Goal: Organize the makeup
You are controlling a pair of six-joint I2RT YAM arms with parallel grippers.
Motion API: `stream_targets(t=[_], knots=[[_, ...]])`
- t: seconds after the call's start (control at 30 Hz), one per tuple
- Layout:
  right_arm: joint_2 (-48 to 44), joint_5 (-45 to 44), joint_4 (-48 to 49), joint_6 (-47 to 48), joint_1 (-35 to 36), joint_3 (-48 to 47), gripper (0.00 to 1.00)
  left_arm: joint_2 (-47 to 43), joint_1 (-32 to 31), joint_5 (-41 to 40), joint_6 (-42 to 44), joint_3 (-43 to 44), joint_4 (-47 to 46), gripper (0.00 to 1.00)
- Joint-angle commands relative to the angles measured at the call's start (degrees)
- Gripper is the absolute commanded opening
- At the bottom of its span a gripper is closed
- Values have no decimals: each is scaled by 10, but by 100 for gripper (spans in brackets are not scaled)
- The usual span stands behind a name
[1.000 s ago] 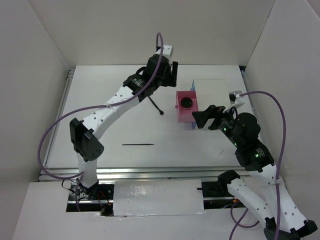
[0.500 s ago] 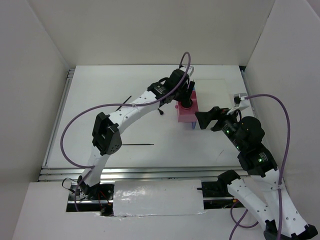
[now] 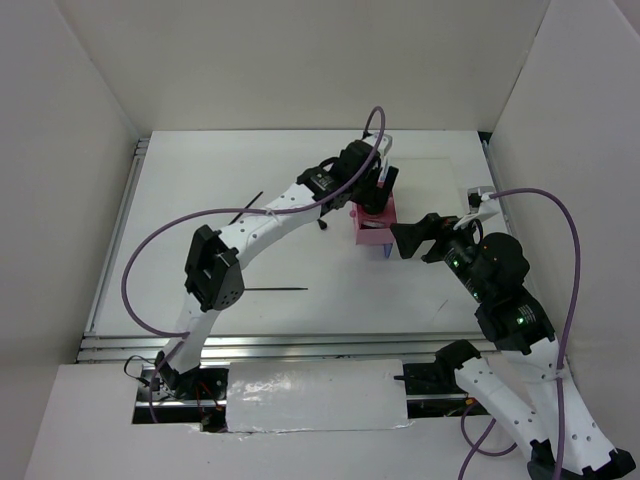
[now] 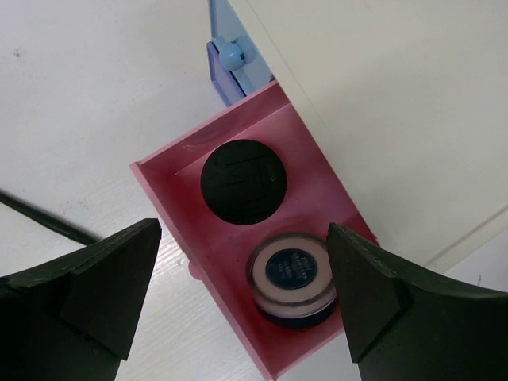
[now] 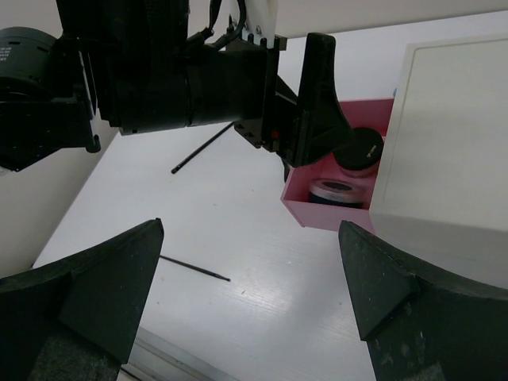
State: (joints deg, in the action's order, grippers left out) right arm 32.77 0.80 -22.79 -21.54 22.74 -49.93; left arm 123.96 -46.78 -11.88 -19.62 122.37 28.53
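The black compact [image 4: 243, 182] and the blue-topped compact [image 4: 294, 275] lie close together in the pulled-out pink drawer [image 4: 178, 214]. The black one sits deeper in, and the blue-topped one is nearer the drawer's front wall. That drawer sticks out of the white box [image 4: 381, 103], and beside it a blue drawer [image 4: 222, 70] with a round knob is barely pulled out. My left pincer [image 4: 242, 238] hangs right above the pink drawer with its fingers spread as wide as they go. It holds nothing, and through my left wrist camera both compacts show in the gap between the fingers. My right pincer [image 5: 250, 238] is just as wide open and also empty. It is poised high over the worktop [image 3: 380, 300] just beside the drawer's front end and faces my left arm. From above, one thin black pencil [image 3: 275, 290] lies flat on the worktop in front of my left arm, well apart from the box. A second pencil [image 3: 245, 208] rests at a slant further back on the left. Another thin dark stick pokes out from under my left arm near the drawer, but I cannot tell what kind it is.
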Motion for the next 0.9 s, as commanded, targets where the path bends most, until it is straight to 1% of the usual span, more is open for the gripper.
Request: stream_targets(t=[0.0, 0.07, 0.1, 0.17, 0.2, 0.23, 0.27, 0.33, 0.4, 0.43, 0.47, 0.57, 0.63, 0.67, 0.7, 0.73, 0.77, 0.8, 0.87], knots=[[-3, -7, 10, 7, 4, -10, 100, -44, -4, -34, -6, -8, -22, 99], [-3, -7, 11, 7, 4, -9, 100, -74, -4, -111, -26, -33, -34, 99], [-4, -7, 12, 6, 4, -8, 100, -98, -3, -146, -55, -74, -41, 99], [-5, -7, 13, 5, 4, -6, 100, -116, -2, -225, -81, -118, -61, 99], [-5, -7, 14, 5, 4, -4, 100, -122, 0, -244, -107, -149, -63, 92], [-4, -7, 14, 4, 4, -4, 100, -122, 2, -258, -116, -161, -63, 85], [-4, -7, 14, 5, 4, -3, 100, -118, 6, -274, -126, -172, -55, 65], [-3, -6, 15, 5, 4, -2, 100, -95, 9, -279, -153, -173, -42, 44], [-3, -6, 15, 4, 3, -2, 100, -69, 12, -266, -162, -164, -30, 32], [-4, -5, 15, 5, 4, -2, 100, -60, 12, -264, -164, -159, -27, 28], [-4, -5, 16, 5, 5, -2, 100, -52, 12, -245, -159, -150, -29, 25], [-4, -4, 16, 4, 2, -2, 100, -23, 12, -211, -143, -126, -38, 24], [-3, -4, 17, 5, 3, -1, 100, -11, 11, -160, -127, -121, -63, 24], [-2, -4, 17, 4, 4, 0, 100, -11, 10, -142, -112, -123, -76, 25], [-1, -3, 18, 4, 4, 0, 100, -13, 10, -93, -103, -128, -112, 27], [-1, -2, 20, 4, 4, 1, 100, -14, 10, -66, -93, -134, -130, 29], [1, -1, 20, 4, 4, 1, 100, -14, 9, -42, -82, -141, -145, 34], [1, 1, 21, 4, 3, 4, 100, -12, 8, -13, -80, -143, -166, 36], [3, 3, 22, 4, 2, 4, 100, 0, 6, 9, -76, -138, -182, 39]])
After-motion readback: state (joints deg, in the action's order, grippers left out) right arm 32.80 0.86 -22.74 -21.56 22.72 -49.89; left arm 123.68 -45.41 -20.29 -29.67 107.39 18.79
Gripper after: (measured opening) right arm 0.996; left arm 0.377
